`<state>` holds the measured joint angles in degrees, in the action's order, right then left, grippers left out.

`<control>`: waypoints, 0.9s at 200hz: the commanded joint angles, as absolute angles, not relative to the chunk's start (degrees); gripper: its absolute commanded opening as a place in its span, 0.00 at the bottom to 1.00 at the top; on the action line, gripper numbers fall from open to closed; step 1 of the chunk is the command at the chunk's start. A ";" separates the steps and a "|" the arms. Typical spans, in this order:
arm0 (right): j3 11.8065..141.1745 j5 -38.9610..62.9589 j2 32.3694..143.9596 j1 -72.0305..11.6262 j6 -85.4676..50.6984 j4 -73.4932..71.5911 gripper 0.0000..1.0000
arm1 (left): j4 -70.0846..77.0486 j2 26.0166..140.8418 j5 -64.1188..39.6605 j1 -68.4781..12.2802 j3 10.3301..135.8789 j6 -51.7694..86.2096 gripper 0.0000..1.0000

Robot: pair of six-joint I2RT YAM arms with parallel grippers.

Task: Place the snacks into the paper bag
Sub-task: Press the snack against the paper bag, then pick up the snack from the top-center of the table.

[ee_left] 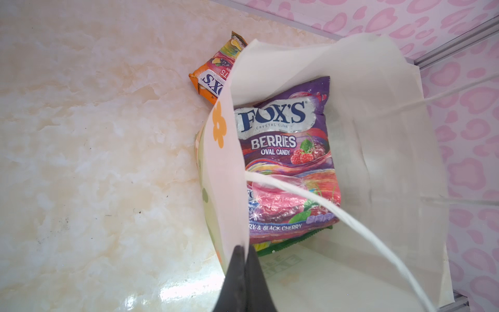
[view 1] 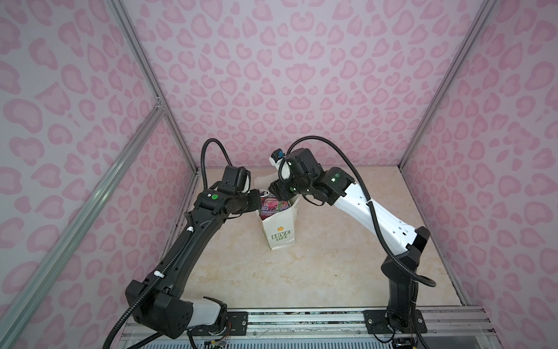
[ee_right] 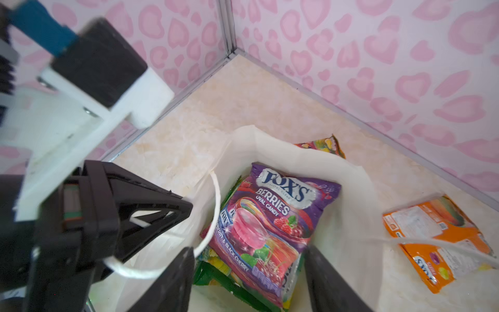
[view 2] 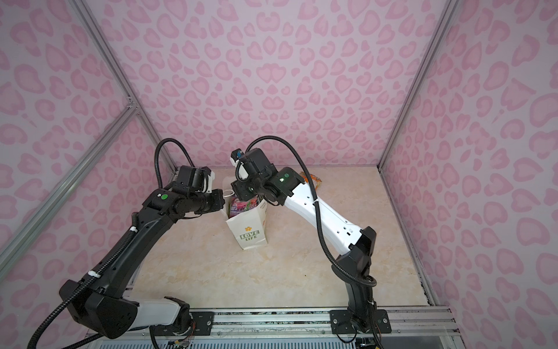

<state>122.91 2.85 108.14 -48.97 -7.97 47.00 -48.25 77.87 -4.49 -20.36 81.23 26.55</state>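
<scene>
In both top views the paper bag (view 1: pixel 279 232) stands upright on the surface (view 1: pixel 302 281), nearer the far edge than the near one. The left arm (view 1: pixel 193 238) and right arm (view 1: pixel 371 217) meet over its mouth. In a top view an orange packet (view 2: pixel 315 181) peeks out behind the right arm, by the far edge.

From the left wrist we see the left fingers (ee_left: pixel 255 281) closed on the bag's rim. We judge this keeps the mouth wide and the bag steady. A purple packet (ee_left: pixel 286 162) lies on top inside, with a green packet (ee_left: pixel 297 241) under it.

From the right wrist, the right fingers (ee_right: pixel 326 283) stand apart and empty just above the purple packet, which suits a drop into the bag. We count one bag and at least three packets inside it. Two orange packets (ee_right: pixel 437 243) lie outside on the surface, one just behind the bag and one off to its side, so we judge the task unfinished.
</scene>
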 commanded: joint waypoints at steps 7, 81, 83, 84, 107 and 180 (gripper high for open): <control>116.75 1.96 101.36 -48.17 -8.30 39.62 0.79 | -48.43 78.01 -4.71 -20.31 81.47 26.30 0.04; 91.51 -0.48 83.06 -36.54 -14.46 31.96 0.87 | -48.38 78.43 -5.32 -20.36 81.39 26.37 0.03; 90.79 -0.34 82.68 -36.01 -14.67 31.63 0.87 | -48.42 78.47 -5.39 -20.32 81.39 26.41 0.04; 90.44 -0.26 82.56 -35.76 -14.85 31.46 0.87 | -48.38 78.48 -5.42 -20.35 81.39 26.39 0.03; 82.09 2.90 80.37 -28.95 -18.33 27.21 0.88 | -48.34 78.56 -5.93 -20.36 81.39 26.37 0.04; 70.01 11.27 90.11 -13.56 -28.37 8.87 0.89 | -48.36 78.09 -5.67 -20.31 81.39 26.28 0.04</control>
